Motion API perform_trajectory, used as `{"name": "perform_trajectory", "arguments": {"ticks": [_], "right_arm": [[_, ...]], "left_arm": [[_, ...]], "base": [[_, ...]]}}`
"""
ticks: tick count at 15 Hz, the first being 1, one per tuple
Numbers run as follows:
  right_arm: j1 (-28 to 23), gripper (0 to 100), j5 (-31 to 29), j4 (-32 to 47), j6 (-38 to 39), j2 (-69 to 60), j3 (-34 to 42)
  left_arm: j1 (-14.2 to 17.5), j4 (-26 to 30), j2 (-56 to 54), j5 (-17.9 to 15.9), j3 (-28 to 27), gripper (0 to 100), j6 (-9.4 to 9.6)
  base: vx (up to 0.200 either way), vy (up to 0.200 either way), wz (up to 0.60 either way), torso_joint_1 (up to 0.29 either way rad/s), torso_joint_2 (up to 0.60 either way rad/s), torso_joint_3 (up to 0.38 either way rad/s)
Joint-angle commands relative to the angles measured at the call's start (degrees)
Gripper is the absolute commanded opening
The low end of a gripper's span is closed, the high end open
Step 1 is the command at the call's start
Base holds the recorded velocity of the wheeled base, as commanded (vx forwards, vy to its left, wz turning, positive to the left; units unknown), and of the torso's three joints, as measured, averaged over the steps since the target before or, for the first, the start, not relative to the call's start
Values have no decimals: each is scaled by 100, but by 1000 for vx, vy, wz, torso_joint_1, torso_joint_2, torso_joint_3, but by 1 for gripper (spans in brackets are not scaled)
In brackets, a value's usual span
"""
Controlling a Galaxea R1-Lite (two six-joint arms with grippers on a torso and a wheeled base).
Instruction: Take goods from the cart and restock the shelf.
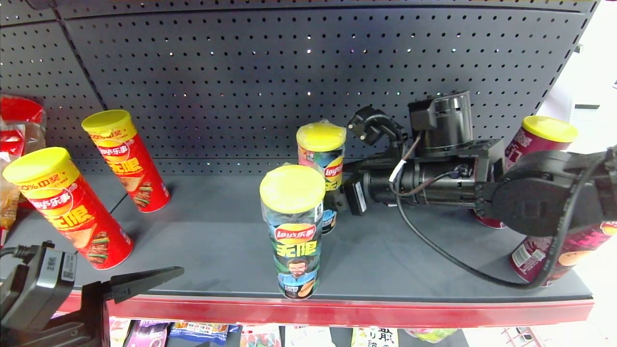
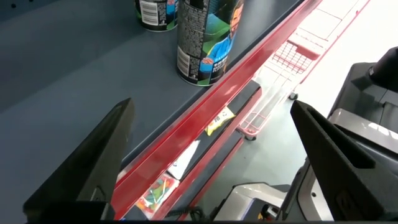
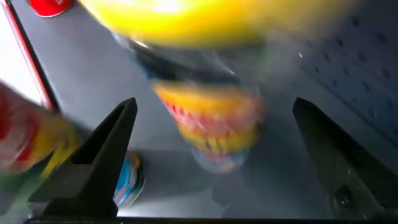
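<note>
A shop aisle; a dark shelf [image 1: 385,260] with pegboard back [image 1: 289,58] and red front rail [image 1: 337,311] carries chip cans [image 1: 294,231]. Snack packets [image 1: 200,331] lie below it.

A dark grey pegboard [image 1: 270,72] rises behind the shelf [image 1: 385,260], just beyond the right gripper [image 3: 214,106]. A red strip [image 1: 337,311] edges the shelf front, right ahead of the left gripper [image 2: 211,104]. Past that gripper and lower down lies a pale, brightly lit floor [image 2: 367,31]. Strong white light shows beyond the pegboard's end.
</note>
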Motion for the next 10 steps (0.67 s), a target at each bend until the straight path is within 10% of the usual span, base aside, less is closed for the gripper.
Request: {"name": "perform_trajectory", "arguments": {"ticks": [1,10], "right_arm": [[-22,100,-94,-3,267,-646,457],[-119,100,-990,-3,522,-3362,2812]], "left_arm": [[2,-1,68,8,-37,100,-1],[2,-9,850,720,-309,100,8]], "base": [[0,0,0,0,0,0],[0,0,0,0,0,0]]}}
